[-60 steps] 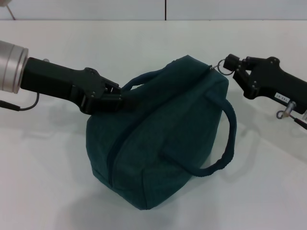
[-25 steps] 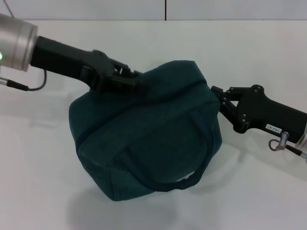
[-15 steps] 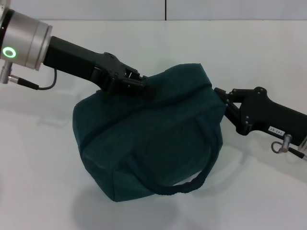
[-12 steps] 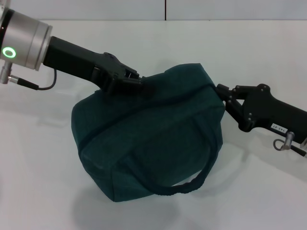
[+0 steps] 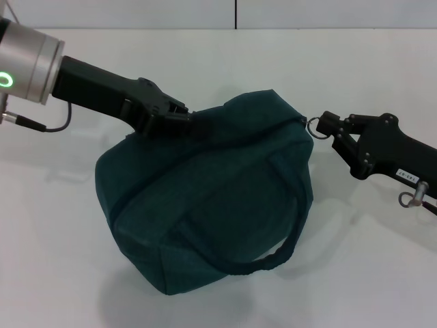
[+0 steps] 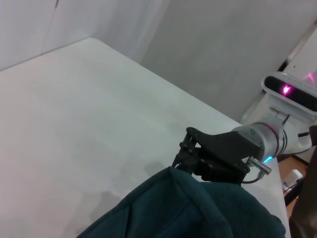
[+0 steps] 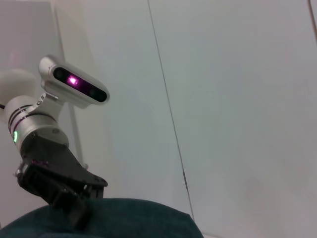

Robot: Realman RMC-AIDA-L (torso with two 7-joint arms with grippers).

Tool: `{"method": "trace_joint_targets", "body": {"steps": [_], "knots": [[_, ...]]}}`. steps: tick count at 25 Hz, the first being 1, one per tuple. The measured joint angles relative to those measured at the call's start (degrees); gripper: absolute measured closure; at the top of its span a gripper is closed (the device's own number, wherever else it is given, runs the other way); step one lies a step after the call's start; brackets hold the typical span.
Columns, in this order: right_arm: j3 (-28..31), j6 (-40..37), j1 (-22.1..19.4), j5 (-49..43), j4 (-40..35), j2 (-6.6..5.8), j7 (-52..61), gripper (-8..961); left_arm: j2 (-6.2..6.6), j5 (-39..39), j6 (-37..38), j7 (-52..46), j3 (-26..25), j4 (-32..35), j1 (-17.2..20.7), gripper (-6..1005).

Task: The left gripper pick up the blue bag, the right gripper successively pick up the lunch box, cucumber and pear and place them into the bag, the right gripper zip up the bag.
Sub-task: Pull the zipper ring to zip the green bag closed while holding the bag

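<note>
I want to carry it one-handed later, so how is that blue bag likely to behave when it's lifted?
Probably floppy: the blue bag bulges and creases where the left claw pinches its top. It looks full, so likely heavyish and prone to sag. The loose handle droops; the right claw sits at its zipper ring.

Left gripper (image 5: 183, 117) reaches in from the left, fingers clamped down, while the right gripper (image 5: 322, 127) stretches in opposite, fingertips pinched close together.

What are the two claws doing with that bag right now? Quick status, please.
Left gripper shut on blue bag top edge. Right gripper at the zipper ring, bag's end. Bag appears zipped. Nothing in the way.
</note>
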Motion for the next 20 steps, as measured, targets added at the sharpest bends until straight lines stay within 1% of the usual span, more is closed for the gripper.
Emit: {"method": "trace_joint_targets", "body": {"steps": [12, 16, 20], "knots": [[-0.5, 6.4, 0.7, -0.3, -0.3, 0.06, -0.7, 935, 0.16, 0.0, -0.4, 0.1, -0.2, 0.0, -0.3, 951], [-0.8, 7.4, 1.3, -0.4, -0.1, 0.13, -0.8, 935, 0.24, 0.0, -0.6, 0.1, -0.2, 0.0, -0.3, 951], [-2.5, 7.6, 1.6, -0.6, -0.2, 0.21, -0.8, 935, 0.24, -0.2, -1.2, 0.1, -0.2, 0.0, -0.3, 951]]}}
